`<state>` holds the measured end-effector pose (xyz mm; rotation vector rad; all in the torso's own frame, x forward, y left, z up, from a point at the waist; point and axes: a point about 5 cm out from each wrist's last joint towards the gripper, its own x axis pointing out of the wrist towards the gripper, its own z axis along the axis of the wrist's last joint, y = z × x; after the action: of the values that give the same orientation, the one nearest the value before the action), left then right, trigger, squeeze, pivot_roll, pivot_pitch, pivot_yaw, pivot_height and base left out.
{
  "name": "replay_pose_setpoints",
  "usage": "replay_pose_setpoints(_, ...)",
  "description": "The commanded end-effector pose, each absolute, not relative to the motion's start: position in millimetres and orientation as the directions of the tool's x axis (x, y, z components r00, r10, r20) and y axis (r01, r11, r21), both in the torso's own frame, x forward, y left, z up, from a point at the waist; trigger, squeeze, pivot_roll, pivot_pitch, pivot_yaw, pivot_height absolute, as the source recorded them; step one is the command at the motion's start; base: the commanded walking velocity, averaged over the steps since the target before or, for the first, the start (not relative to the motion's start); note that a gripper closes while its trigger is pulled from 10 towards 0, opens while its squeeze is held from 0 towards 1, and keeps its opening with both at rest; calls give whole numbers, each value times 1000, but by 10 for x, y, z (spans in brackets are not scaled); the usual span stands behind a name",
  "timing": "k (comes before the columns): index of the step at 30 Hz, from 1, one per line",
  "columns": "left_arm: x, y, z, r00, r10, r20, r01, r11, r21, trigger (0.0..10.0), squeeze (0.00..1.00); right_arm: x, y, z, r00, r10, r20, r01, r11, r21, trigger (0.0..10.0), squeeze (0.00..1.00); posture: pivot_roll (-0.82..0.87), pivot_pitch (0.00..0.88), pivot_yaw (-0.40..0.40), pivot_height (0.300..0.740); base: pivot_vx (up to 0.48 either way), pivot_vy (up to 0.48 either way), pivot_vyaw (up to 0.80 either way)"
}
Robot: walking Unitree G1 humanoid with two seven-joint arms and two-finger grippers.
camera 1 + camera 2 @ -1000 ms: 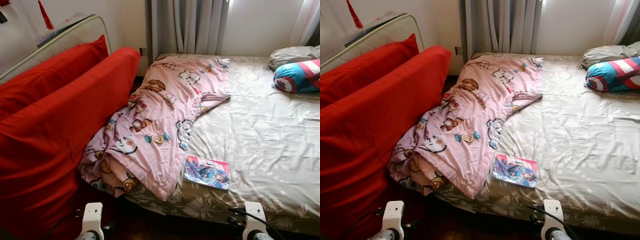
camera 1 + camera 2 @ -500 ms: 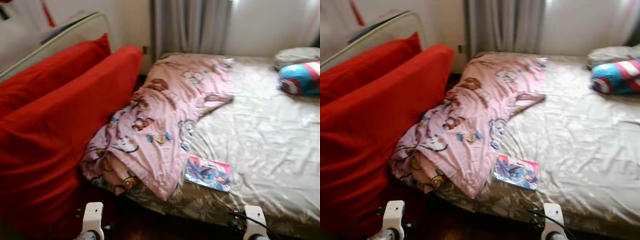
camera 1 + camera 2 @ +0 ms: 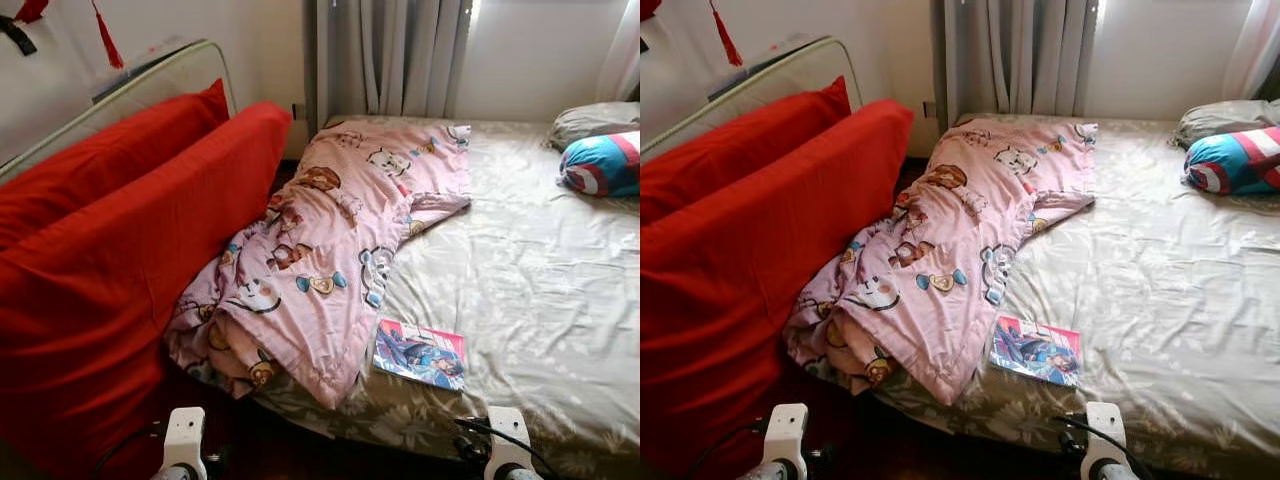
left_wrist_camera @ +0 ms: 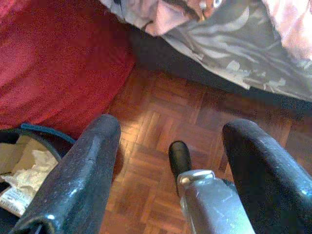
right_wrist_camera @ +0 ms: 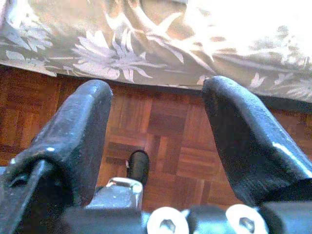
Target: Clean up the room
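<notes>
1. Head views: the robot stands at the foot of the bed (image 3: 540,270), both arms hanging low. A pink cartoon blanket (image 3: 320,250) lies crumpled ahead of the left claw, spilling over the bed edge toward the red cushions (image 3: 120,250). A comic book (image 3: 420,352) lies on the sheet between the two claws and beyond them, just beside the blanket's hem. A likely risk: a reach for the book could snag the blanket's loose fold and drag it off.
2. Left wrist view: the left claw (image 4: 170,161) is spread wide and empty over the parquet floor (image 4: 161,122). A bin of paper scraps (image 4: 22,165) sits close beside one finger; swinging up could knock it.
3. Right wrist view: the right claw (image 5: 156,136) is also wide and empty, with the floral bedsheet edge (image 5: 146,44) just beyond the fingertips.
</notes>
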<state>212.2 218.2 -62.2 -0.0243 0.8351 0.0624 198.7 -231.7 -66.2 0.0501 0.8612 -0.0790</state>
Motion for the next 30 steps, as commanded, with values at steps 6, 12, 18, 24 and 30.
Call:
replay_pose_setpoints(6, 2135, 2219, -608, 670, 61, -740, -84, 996, 6, 10000, 0, 2059, -2310, -621, 666, -37, -745, 75, 997, 18, 10000, 0, -94, 0, 34, 740, 294, 0, 176)
replay_pose_setpoints(12, 2143, 2223, -602, 673, 59, -737, -80, 997, 6, 10000, 0, 2066, -2306, -616, 675, -36, -737, 87, 996, 31, 10000, 0, -94, 0, 33, 740, 50, 0, 0)
replay_pose_setpoints(18, 2162, 2219, -583, 698, 52, -714, -84, 996, -9, 10000, 0, 2086, -2310, -593, 704, -36, -710, 91, 995, 40, 10000, 0, -93, 0, 28, 740, 0, 0, 0)
replay_pose_setpoints(24, 2179, 2214, -559, 733, 53, -678, -96, 995, -27, 10000, 0, 2101, -2318, -566, 738, -40, -674, 90, 995, 41, 10000, 0, -90, 12, 25, 740, 0, 0, 0)
replay_pose_setpoints(30, 2205, 2219, -504, 799, 71, -597, -129, 990, -55, 10000, 0, 2214, -2157, -477, 830, 1, -558, 46, 997, 70, 10000, 0, -92, 24, 22, 740, 0, 0, 0)
